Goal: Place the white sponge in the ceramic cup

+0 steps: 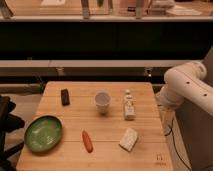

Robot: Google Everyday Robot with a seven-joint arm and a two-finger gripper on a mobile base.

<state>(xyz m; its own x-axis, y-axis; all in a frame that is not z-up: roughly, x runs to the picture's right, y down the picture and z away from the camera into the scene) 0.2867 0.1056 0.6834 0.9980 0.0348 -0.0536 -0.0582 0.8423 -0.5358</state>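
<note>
The white sponge (129, 139) lies flat on the wooden table (70, 157), near its front right. The ceramic cup (102, 101) stands upright and looks empty at the table's middle, behind and left of the sponge. My white arm (185, 82) shows, folded beside the table's right edge. My gripper is open above the table's right edge, so nothing of mine is near the sponge or the cup.
A small whitish bottle (129, 106) stands just right of the cup. An orange carrot (87, 141) lies front centre. A green bowl (43, 133) sits front left. A black block (65, 96) lies at the back left. A dark chair (6, 125) stands left of the table.
</note>
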